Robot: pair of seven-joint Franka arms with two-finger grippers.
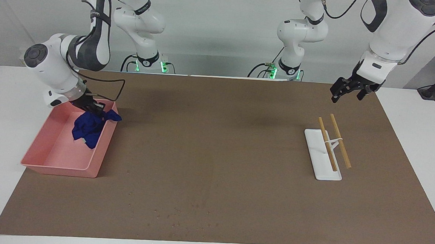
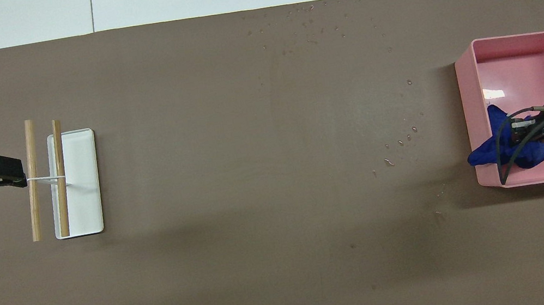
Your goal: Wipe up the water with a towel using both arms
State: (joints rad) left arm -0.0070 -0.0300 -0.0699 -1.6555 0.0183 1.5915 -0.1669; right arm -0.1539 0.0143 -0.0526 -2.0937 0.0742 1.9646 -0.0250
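Facing view, field note for you: your right gripper (image 1: 96, 111) is sitting in the pink tray (image 1: 58, 164) at the right arm's end of the brown mat (image 1: 216, 144), fingertips pinched tight on the crumpled blue towel (image 1: 88, 128). Most of the cloth is hanging below the grip against the tray's inner wall, and one corner is draping over the rim at the tray's corner nearest the robots. Your left gripper (image 1: 349, 91) is waiting in the air over the mat's edge nearest the robots at the left arm's end, fingers spread wide, holding nothing, beside the white slab (image 1: 320, 154) carrying two wooden sticks (image 1: 335, 142). Water droplets (image 1: 176, 214) are lying along the mat's edge farthest from the robots, unwiped. You are looking at the put-down step, by my reading. Next, you are likely needing to open your right gripper and let go of the towel in the tray; watch the draped corner snagging.
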